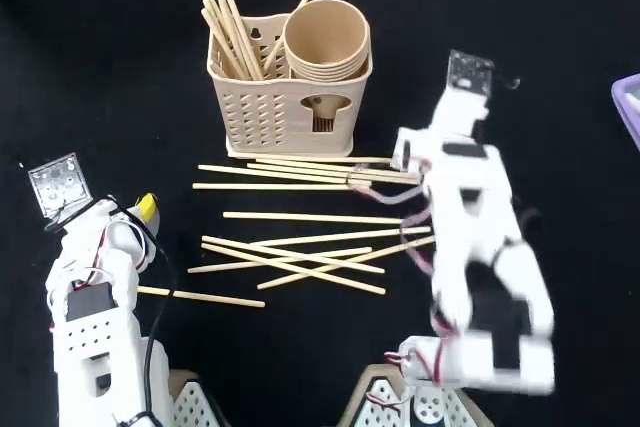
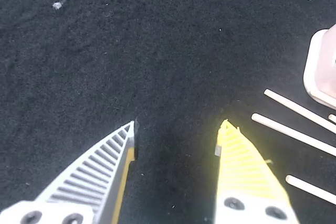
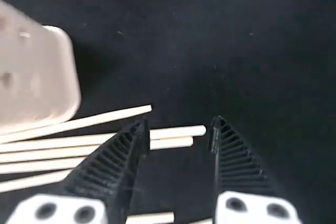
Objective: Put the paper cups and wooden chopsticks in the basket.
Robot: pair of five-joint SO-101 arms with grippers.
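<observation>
two arms sit nearest me at the black table (image 1: 100, 67). the left gripper (image 2: 178, 129) hangs low over bare cloth, its fingers spread wide with nothing between them. one stray chopstick (image 1: 200, 296) lies just beside that arm. the right gripper (image 3: 178, 124) is farther in, fingers also apart and empty, above the ends of a few sticks near the basket corner.

between the arms and the basket, roughly a dozen loose chopsticks (image 1: 300, 247) lie flat, some parallel, some crossed over each other. at the far side the basket (image 1: 280, 112) stands upright. stacked paper cups (image 1: 325, 39) fill one compartment and a bundle of chopsticks (image 1: 235, 32) leans in the other. so the cups look done and the sticks are what's left.

my read: the sticks are light, stiff, thin and smooth, likely to roll or pivot on the cloth. best pinched from above, across the width near mid-length so they don't tip, taking an uncrossed one first. the cups would be light and easy to crush, so take one by the rim if needed.
</observation>
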